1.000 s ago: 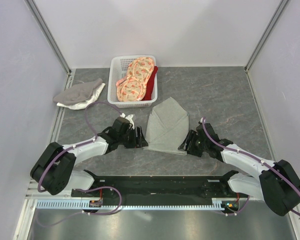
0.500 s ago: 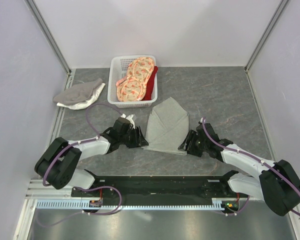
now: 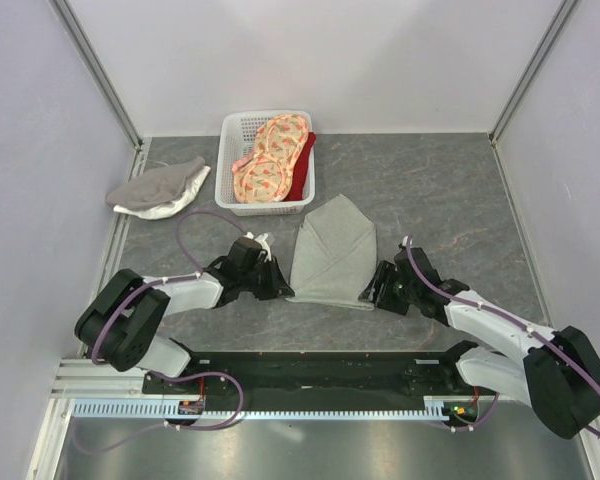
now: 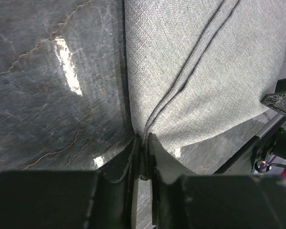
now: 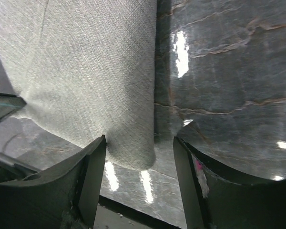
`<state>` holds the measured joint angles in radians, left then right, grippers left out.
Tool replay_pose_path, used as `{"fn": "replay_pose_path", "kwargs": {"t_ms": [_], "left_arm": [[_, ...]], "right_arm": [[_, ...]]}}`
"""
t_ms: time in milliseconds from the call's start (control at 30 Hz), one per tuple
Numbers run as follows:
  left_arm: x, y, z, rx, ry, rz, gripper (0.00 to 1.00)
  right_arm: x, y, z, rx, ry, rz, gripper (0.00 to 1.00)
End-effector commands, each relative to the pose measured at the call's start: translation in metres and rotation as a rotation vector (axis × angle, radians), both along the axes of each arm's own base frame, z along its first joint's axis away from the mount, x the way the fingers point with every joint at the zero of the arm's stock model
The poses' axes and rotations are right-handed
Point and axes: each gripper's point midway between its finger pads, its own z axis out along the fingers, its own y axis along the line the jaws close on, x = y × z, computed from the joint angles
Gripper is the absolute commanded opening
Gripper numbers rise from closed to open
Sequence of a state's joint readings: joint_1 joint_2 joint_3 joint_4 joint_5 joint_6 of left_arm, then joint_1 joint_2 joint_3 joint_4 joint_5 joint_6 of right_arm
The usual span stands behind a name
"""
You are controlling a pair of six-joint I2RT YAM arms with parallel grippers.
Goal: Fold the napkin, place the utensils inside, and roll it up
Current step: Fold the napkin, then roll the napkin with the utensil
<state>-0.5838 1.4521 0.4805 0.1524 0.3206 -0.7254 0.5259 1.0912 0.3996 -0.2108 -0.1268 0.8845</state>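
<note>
Low in the overhead frame, the left gripper [image 4: 143, 143] is clenched on the near left corner of the large grey-green folded cloth napkin [image 3: 332, 252]. The right gripper [image 5: 139, 140] straddles its near right corner, fingers spread and gripping nothing. The napkin lies flat at frame centre. Thin and limp, it looks likely to sag and unfold, so corners and edges seem the surest holds. No fork shows. Farther back sits a white plastic basket [image 3: 227, 172] of orange-pink cloths [image 3: 270, 160].

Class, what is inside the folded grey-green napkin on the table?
Only the napkin itself shows, with its overlapping outer folds. Anything wrapped inside is covered by the cloth and cannot be seen.
</note>
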Motion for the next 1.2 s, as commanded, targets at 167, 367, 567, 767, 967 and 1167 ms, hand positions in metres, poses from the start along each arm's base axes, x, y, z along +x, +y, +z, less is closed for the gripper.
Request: {"fn": "replay_pose_path", "kwargs": {"t_ms": [167, 367, 567, 767, 967, 1167], "left_arm": [[0.005, -0.005, 0.007, 0.031, 0.02, -0.059, 0.02], [0.002, -0.011, 0.03, -0.06, 0.115, -0.114, 0.02], [0.002, -0.009, 0.047, -0.168, 0.201, -0.123, 0.02], [0.005, -0.005, 0.05, -0.205, 0.237, -0.123, 0.02], [0.006, -0.004, 0.053, -0.233, 0.261, -0.12, 0.02], [0.008, -0.002, 0.056, -0.253, 0.275, -0.109, 0.02]], "right_arm": [[0.035, -0.031, 0.062, -0.259, -0.259, 0.078, 0.68], [0.048, 0.023, 0.112, -0.365, -0.521, 0.285, 0.69], [0.038, 0.094, 0.112, -0.532, -0.677, 0.48, 0.72], [0.017, 0.146, 0.095, -0.594, -0.778, 0.605, 0.74], [0.002, 0.168, 0.074, -0.698, -0.838, 0.668, 0.75], [-0.001, 0.181, 0.054, -0.763, -0.861, 0.696, 0.75]]}}
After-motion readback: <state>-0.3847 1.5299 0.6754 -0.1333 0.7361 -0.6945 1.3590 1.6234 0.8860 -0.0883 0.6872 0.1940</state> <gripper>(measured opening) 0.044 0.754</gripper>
